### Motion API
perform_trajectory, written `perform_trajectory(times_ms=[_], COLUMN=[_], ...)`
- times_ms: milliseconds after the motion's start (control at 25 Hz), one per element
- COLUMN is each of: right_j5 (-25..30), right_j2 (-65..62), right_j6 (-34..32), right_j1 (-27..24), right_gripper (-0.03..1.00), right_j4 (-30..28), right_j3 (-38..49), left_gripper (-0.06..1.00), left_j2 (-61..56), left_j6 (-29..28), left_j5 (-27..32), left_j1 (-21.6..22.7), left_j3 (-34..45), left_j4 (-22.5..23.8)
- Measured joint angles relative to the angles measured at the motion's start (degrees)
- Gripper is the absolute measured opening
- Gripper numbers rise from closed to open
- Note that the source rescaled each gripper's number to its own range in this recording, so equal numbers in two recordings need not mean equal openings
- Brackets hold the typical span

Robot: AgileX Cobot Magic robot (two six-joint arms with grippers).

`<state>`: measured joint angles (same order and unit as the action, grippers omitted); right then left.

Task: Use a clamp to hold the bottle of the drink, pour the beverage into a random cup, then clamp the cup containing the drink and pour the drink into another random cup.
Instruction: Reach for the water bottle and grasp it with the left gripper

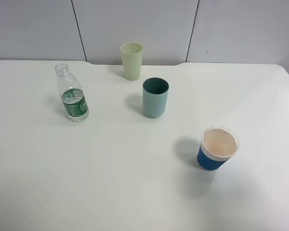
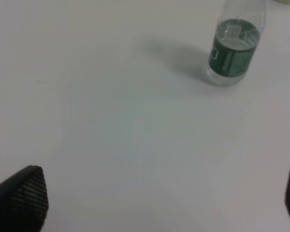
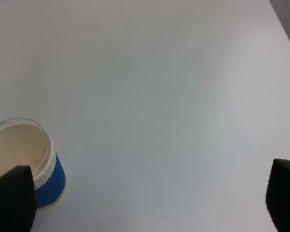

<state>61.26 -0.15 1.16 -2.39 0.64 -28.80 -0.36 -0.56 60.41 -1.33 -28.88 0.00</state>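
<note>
Teal cup only overhead

No text I can read from here, green label on the bottle shows white lettering too small and blurred for me to make out, same blur in the left wrist view.

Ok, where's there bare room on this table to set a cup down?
The widest bare patch of the table is front-left, nearer than the bottle and left of the blue paper cup. The back-right, beyond the teal cup, is free too. Tightest is back centre, where the pale green cup and teal cup stand close.
</note>
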Motion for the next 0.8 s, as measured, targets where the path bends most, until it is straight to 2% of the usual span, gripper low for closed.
perform_trajectory(times_ms=[800], right_j5=[0.0], right_j2=[0.0], right_j6=[0.0], right_j1=[0.0], right_gripper=[0.83], right_j4=[0.0], right_j3=[0.0], left_gripper=[1.00], left_j2=[0.0], left_j6=[0.0], left_j5=[0.0], left_j1=[0.0], left_j3=[0.0], left_j4=[0.0])
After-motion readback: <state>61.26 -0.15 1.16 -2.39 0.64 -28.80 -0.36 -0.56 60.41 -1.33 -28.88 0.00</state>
